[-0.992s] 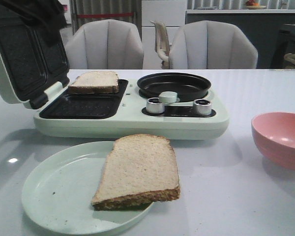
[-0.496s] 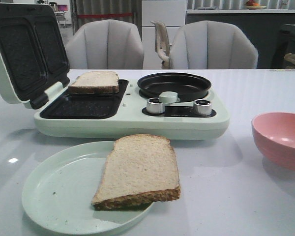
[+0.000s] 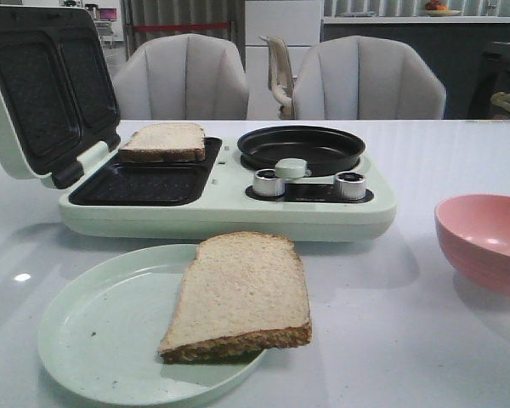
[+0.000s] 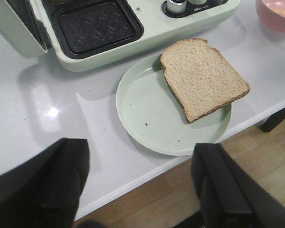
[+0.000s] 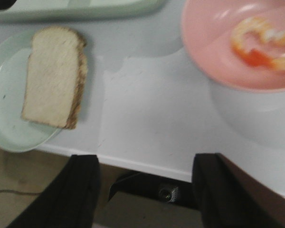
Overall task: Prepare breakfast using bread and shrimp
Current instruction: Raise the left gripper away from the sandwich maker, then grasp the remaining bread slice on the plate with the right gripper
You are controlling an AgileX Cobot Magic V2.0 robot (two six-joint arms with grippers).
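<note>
While both claws are hanging back past the near edge of the surface (image 3: 425, 357), nothing is sitting between their fingers. The left claw (image 4: 140, 190) is standing wide and empty, its dark fingers (image 4: 52, 185) showing over the surface's edge and the wooden floor (image 4: 256, 161), with the plate (image 4: 147, 118) lying ahead of it on the surface. One bread slice (image 3: 242, 293) is lying on that plate, overhanging its right rim, well apart from the claw. The right claw (image 5: 145, 190) is also spread wide and holding nothing; the pink bowl (image 5: 218, 52) is sitting ahead of it, near the right edge of the surface, and the shrimp (image 5: 259, 45) are lying inside the bowl as blurred orange and white curls. A second slice (image 3: 163, 141) is resting in the far compartment of the open sandwich maker (image 3: 221, 204), which is sitting toward the middle of the surface beyond the plate, its lid (image 3: 42, 93) tilted up at the left. Its near compartment (image 3: 140, 183) is showing bare dark grid. A round black pan (image 3: 301, 146) is occupying the maker's right half, behind two metal knobs (image 3: 269, 182). Beyond the far edge, two pale padded chairs (image 3: 370, 81) are facing the surface, and a dark counter (image 3: 408, 42) is running along the back of the room.
</note>
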